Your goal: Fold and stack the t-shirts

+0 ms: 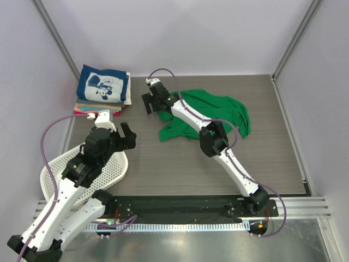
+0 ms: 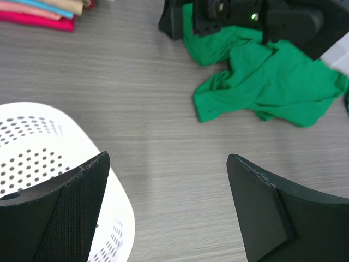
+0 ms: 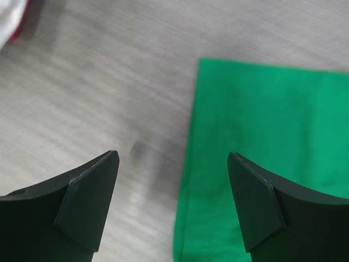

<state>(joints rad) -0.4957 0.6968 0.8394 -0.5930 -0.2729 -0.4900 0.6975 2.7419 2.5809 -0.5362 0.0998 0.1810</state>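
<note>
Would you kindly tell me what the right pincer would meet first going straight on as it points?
The right pincer aims down at the edge of the green t-shirt; it would likely touch cloth and bare table together, though depth is unclear.

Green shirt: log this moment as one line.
green shirt: crumpled, unfolded | right hand: open, above its edge | left hand: open, empty | shirt stack: back left

A white plastic basket (image 1: 115,170) with lots of little holes sits at the near left side of the gray, wood-look table (image 1: 180,164), which has pale walls (image 1: 218,33) around it and a shiny metal rail (image 1: 305,205) along its near edge.
</note>
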